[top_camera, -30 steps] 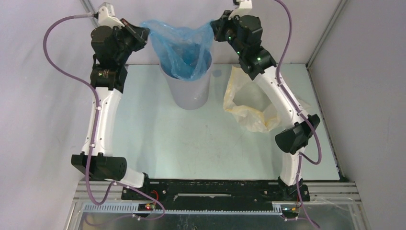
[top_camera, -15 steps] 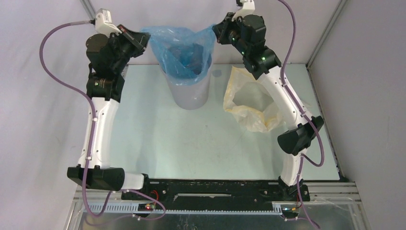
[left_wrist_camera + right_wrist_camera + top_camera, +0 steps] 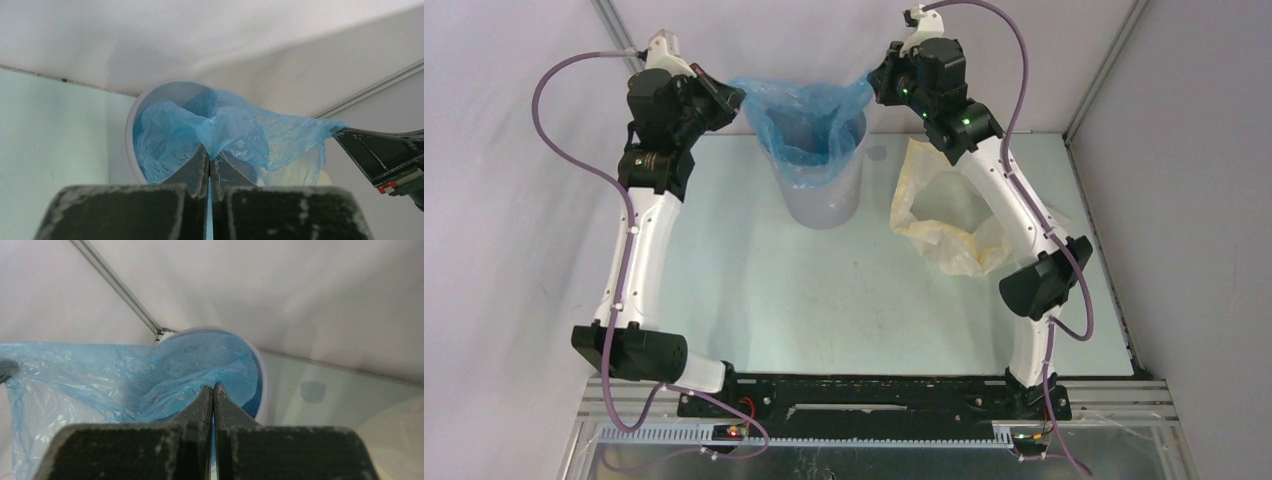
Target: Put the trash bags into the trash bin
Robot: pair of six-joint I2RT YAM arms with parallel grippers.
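The blue trash bag (image 3: 804,125) hangs into the pale grey-lavender trash bin (image 3: 824,200) at the back of the table, its mouth stretched wide above the rim. My left gripper (image 3: 736,97) is shut on the bag's left edge; the pinch shows in the left wrist view (image 3: 209,157), with the bag (image 3: 240,135) and bin rim (image 3: 131,135) beyond. My right gripper (image 3: 872,80) is shut on the bag's right edge, also in the right wrist view (image 3: 213,386), over the bag (image 3: 100,380) and bin (image 3: 261,385).
A larger pale yellow translucent bag (image 3: 944,215) lies on the table right of the bin, under my right arm. Grey walls and a metal frame post (image 3: 120,290) stand close behind the bin.
Both grippers have lowered slightly and the bag has sunk deeper into the bin, with its mouth pulled flatter across the rim.
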